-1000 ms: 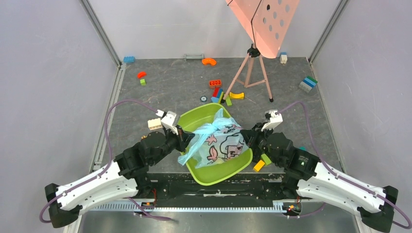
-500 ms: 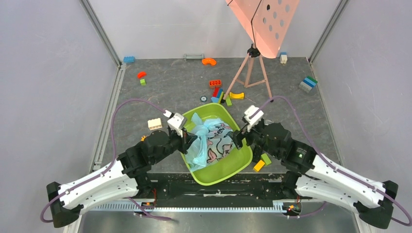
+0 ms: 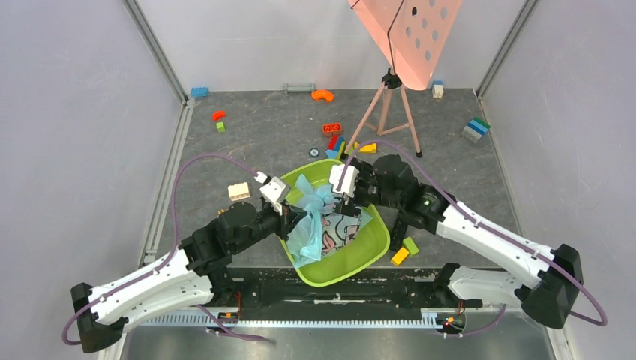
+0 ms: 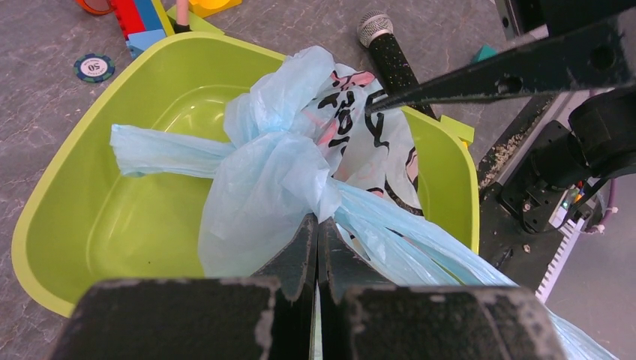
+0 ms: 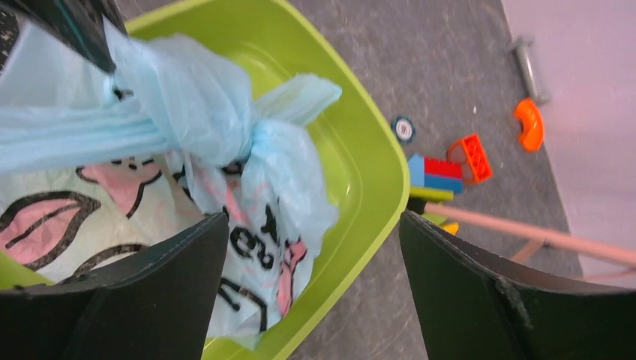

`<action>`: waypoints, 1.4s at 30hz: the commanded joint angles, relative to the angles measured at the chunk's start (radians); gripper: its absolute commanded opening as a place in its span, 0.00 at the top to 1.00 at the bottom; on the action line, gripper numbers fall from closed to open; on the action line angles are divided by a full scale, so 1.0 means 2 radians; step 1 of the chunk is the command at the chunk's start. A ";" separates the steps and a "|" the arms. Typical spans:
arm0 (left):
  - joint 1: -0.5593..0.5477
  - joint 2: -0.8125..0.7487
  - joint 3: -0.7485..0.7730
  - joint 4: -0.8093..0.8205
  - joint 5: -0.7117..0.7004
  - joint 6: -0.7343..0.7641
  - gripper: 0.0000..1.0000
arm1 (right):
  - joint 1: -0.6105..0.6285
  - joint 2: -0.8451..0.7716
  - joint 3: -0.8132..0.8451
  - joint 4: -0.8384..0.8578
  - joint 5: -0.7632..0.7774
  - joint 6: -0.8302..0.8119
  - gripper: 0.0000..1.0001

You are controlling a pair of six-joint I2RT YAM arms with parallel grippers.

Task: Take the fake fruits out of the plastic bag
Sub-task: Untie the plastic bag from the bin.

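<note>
From above, the plastic bag lies in the lime-green tub on the grey table, with my left gripper at the bag's left side and my right gripper over its far part. In my left wrist view, my left gripper is clamped tight on a twisted blue handle of the bag just under the knot, and the printed body leans toward the tub's right wall. In my right wrist view, my right gripper stands wide apart and holds nothing, with the bag's knotted top and printed side between its two fingers, inside the tub.
</note>
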 commanded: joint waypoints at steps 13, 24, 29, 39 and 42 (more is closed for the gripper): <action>0.001 0.003 0.004 0.025 0.021 0.025 0.98 | -0.059 0.154 0.170 -0.141 -0.206 -0.129 0.13; 0.001 0.005 0.002 0.022 0.010 0.021 0.98 | -0.066 0.209 0.209 -0.171 -0.252 -0.133 0.47; 0.001 0.004 -0.001 0.022 -0.002 0.017 0.98 | -0.066 0.188 0.183 -0.145 -0.262 -0.120 0.63; 0.001 -0.002 -0.007 0.023 -0.022 0.007 0.98 | -0.066 0.168 0.150 -0.136 -0.248 -0.086 1.00; 0.001 -0.003 -0.006 0.020 -0.050 -0.008 0.98 | -0.066 0.150 0.131 -0.099 -0.217 -0.048 1.00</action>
